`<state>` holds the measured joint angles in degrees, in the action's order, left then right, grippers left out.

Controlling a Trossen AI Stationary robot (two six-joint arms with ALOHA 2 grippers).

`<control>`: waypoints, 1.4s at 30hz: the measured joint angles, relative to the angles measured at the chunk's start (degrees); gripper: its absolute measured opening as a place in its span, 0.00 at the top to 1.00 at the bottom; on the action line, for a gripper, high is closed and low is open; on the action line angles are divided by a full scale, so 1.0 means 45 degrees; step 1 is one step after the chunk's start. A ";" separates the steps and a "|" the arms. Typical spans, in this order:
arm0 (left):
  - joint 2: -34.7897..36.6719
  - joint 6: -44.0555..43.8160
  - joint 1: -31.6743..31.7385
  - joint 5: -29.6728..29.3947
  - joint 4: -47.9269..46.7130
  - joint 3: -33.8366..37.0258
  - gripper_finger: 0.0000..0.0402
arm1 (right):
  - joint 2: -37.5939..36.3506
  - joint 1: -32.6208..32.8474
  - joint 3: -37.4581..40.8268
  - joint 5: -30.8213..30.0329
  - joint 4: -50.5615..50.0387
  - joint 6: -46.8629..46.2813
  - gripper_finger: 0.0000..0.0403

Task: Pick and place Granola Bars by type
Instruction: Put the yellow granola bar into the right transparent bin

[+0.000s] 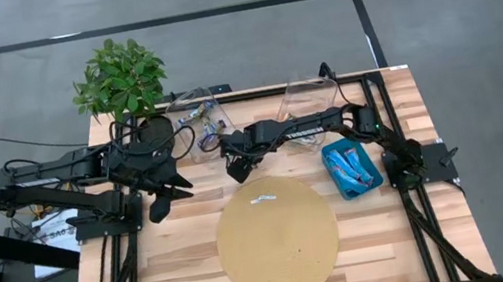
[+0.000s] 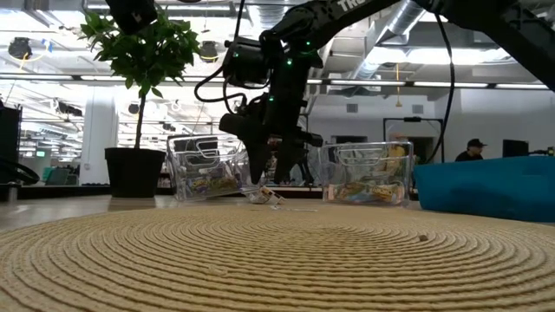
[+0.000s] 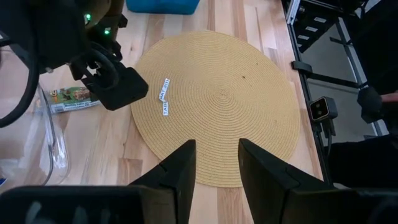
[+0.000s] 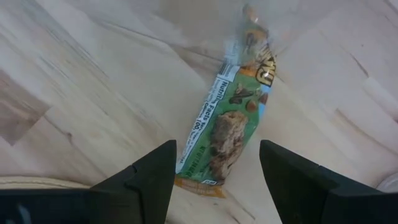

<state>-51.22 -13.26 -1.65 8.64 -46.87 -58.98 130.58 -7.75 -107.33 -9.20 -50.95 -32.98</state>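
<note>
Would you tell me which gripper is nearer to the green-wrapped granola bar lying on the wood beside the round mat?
The right. The right gripper hangs open directly over the green-wrapped granola bar; the left gripper waits open, off toward the table's left edge.

Between my right fingers lies a granola bar (image 4: 227,127) whose wrapper reads "Nutrition Facts" and "100". A white slip (image 3: 165,98) on the round mat (image 3: 249,118) carries print that is only partly readable.
</note>
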 joint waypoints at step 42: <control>-0.0001 -0.0185 0.0000 0.0005 0.0015 0.0000 0.72 | 0.0840 0.0335 0.0010 0.0454 0.0381 -0.2678 0.49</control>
<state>-51.22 -14.09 -1.65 8.67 -46.81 -58.98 134.37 -6.24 -107.28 -7.16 -49.23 -45.04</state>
